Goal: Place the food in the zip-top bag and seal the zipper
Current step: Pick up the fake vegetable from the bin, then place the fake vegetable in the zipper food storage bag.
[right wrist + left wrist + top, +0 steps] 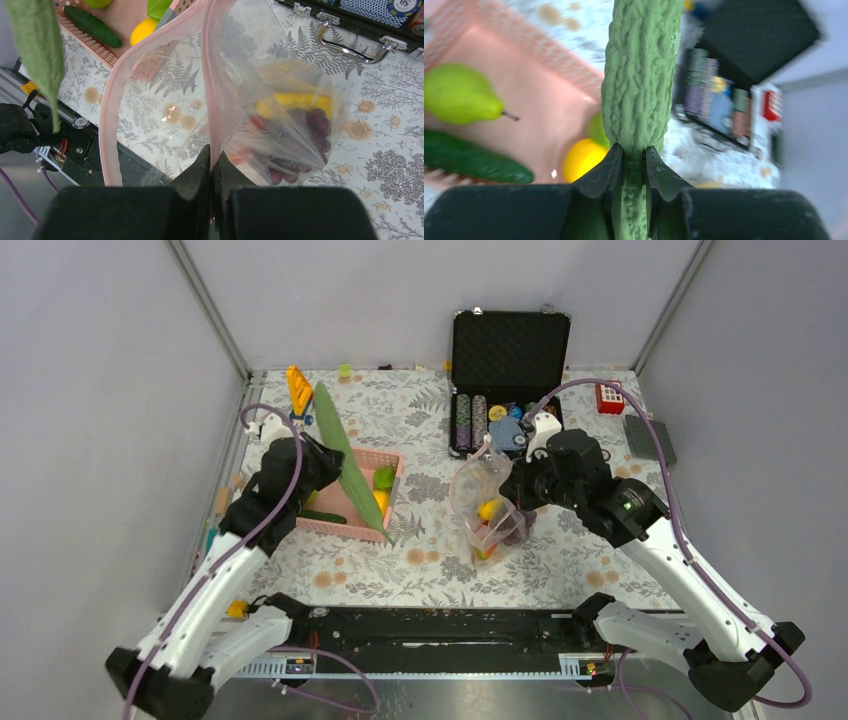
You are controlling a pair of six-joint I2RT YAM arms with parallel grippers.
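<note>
The left gripper's (634,156) dark fingers (599,175) fill the bottom of its wrist view, closed to a narrow gap and pinching the long green leafy piece (641,75) near its middle. From there the piece runs up and out of the top of the view, its bumpy surface sharp and everything behind it blurred. The top view shows its full line: a slim blade with pointed ends, slanting from far-left to near-right above the pink basket (382,454), with its near tip over the basket's near right corner.

Both wrist views look into the basket, where a green pear (459,95), a dark green cucumber (469,160) and a yellow citrus (581,157) lie on the floor.

The right gripper (211,159) has its fingers pressed fully together on the zip-top bag (280,75) at its mouth. The bag hangs upright near the middle of the table, well apart from the basket. The right wrist view shows the pink zipper (107,130) parted into a wide loop, so the mouth gapes toward the left arm. In the belly of the bag are dark purple grapes (317,127) and a yellow piece (295,102). From above these are only small blurs of colour.

Behind the bag, an open black case (510,340) holds rows of poker chips (470,420).
</note>
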